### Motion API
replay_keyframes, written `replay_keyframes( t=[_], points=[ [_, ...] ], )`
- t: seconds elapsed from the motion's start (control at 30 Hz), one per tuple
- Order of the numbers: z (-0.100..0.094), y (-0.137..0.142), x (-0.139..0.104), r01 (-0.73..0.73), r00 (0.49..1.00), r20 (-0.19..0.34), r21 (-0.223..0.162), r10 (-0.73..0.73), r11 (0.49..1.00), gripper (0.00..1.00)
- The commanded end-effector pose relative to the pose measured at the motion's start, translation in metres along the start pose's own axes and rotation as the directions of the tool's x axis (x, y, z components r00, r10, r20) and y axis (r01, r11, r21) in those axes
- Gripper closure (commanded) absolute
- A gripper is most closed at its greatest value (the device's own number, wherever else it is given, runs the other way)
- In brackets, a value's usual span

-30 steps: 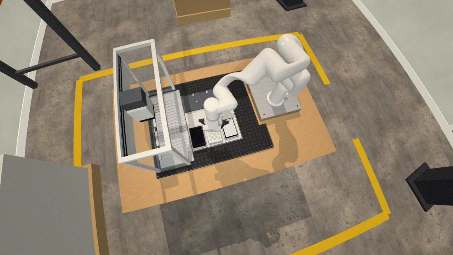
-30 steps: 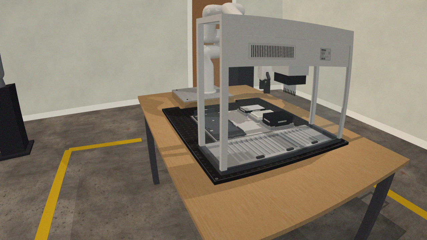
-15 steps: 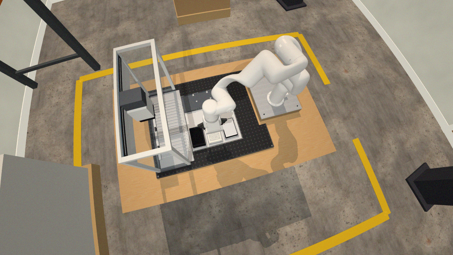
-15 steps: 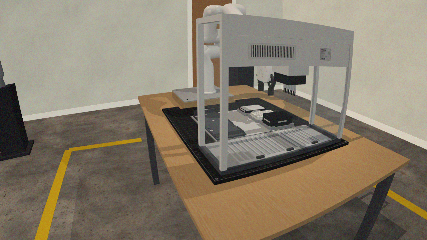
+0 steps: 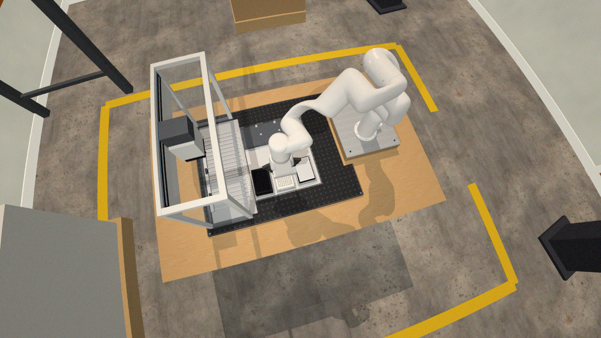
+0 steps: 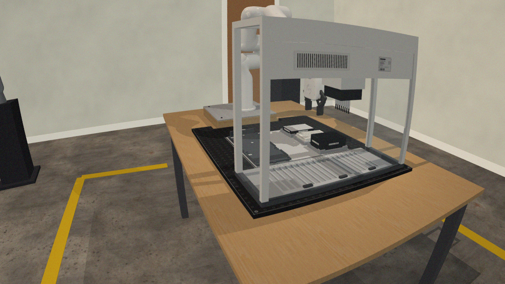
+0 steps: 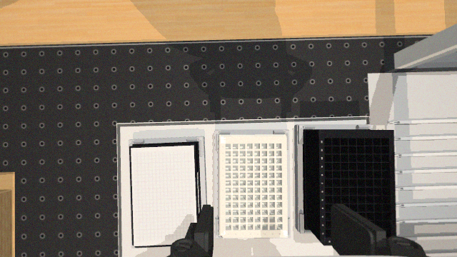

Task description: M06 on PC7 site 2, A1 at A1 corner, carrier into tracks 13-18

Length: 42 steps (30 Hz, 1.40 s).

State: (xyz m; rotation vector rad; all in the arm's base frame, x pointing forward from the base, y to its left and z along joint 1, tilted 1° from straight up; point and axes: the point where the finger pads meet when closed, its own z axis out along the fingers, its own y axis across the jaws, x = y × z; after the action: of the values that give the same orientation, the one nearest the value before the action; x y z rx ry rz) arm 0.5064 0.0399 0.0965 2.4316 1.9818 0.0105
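Open fingers [image 6: 313, 108] hang above the nests, gripping nothing; in the wrist view, cream M06 [image 5: 284, 181] [image 6: 309, 135] [image 7: 253, 185] sits in the middle nest, white-topped M60 [image 5: 305, 169] [image 6: 298, 128] [image 7: 163, 194] at its nine o'clock, black M09 [image 5: 262, 181] [image 6: 327, 140] [image 7: 357, 171] at three o'clock

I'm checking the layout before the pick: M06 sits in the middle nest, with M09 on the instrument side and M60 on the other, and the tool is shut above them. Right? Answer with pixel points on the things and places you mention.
Not shut: the tool [image 7: 271, 224] is open, as the wrist view shows.
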Motion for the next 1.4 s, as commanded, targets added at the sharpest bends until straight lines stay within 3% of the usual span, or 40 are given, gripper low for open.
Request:
replay_keyframes(
  t=[0.0,1.37],
  points=[
    [0.005,0.002,0.0,0.0,1.0,-0.001,-0.005,0.0,1.0,0.0],
    [0.063,0.002,0.0,0.0,1.0,-0.001,-0.005,0.0,1.0,0.0]
  ],
)
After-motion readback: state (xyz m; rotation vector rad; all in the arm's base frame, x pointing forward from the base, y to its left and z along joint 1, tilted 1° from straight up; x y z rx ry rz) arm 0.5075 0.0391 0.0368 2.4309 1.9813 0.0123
